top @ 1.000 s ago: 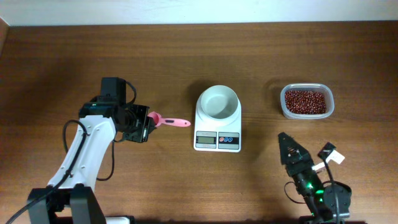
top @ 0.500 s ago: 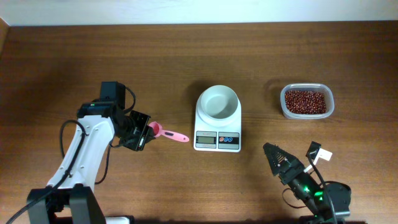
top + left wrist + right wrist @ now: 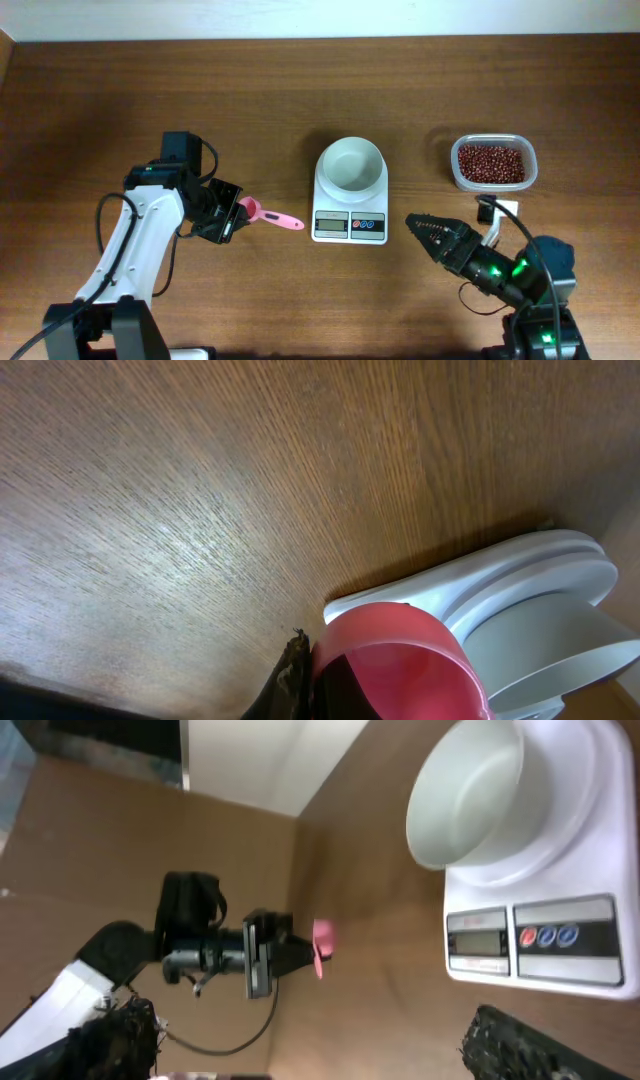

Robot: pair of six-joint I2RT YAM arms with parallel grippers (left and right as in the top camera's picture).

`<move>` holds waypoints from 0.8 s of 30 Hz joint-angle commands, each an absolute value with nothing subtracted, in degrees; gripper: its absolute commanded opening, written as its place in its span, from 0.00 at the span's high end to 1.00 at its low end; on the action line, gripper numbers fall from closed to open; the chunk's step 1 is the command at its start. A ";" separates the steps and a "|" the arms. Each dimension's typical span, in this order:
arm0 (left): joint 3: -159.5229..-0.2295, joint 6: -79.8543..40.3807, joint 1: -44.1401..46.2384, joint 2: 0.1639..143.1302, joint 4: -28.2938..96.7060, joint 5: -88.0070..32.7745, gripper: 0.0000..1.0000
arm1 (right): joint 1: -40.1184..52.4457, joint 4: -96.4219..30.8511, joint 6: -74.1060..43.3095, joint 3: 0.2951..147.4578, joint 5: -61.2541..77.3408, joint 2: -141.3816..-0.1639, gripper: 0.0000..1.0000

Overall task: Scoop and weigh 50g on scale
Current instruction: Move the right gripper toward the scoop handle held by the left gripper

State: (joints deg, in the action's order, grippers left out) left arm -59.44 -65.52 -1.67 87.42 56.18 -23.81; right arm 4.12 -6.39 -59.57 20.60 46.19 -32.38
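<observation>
The scale [image 3: 349, 200] is white with blue and red buttons [image 3: 368, 225], the scoop [image 3: 272, 216] pink, the beans [image 3: 491, 163] dark red, the table [image 3: 300, 90] wood-grained brown.

You see on your left arm [image 3: 135, 240] a white shell over the long link, with black joints and a thin black cable [image 3: 101, 215] looping beside it. The left end effector [image 3: 236, 212] is black. Your right arm [image 3: 555, 255] is black where it shows, with green lights [image 3: 518, 267] and a white tag [image 3: 497, 208]; the right end effector [image 3: 418, 224] has ridged fingers
</observation>
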 commanded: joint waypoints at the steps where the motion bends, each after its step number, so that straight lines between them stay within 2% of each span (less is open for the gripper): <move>1: -59.07 -64.58 -1.50 86.52 58.02 -24.21 1.00 | 4.49 -7.14 -58.70 21.65 50.00 -34.57 0.01; 7: -59.07 -64.58 0.30 86.52 62.30 -23.18 1.00 | 4.49 -8.73 -58.70 21.65 50.59 -39.31 0.01; 13: -59.09 -70.00 8.56 86.43 63.37 -17.34 1.00 | 7.92 -9.34 -58.63 21.56 50.57 -47.59 0.01; 18: -59.09 -73.41 9.50 85.21 63.79 -16.49 1.00 | 17.63 2.35 -57.69 21.56 49.39 -54.02 0.01; 21: -59.09 -76.55 9.50 83.42 64.38 -17.78 1.00 | 26.06 11.14 -66.22 21.56 41.58 -60.40 0.01; 24: -59.09 -76.77 9.50 83.26 64.36 -19.90 1.00 | 32.58 20.16 -68.47 21.56 37.65 -66.06 0.01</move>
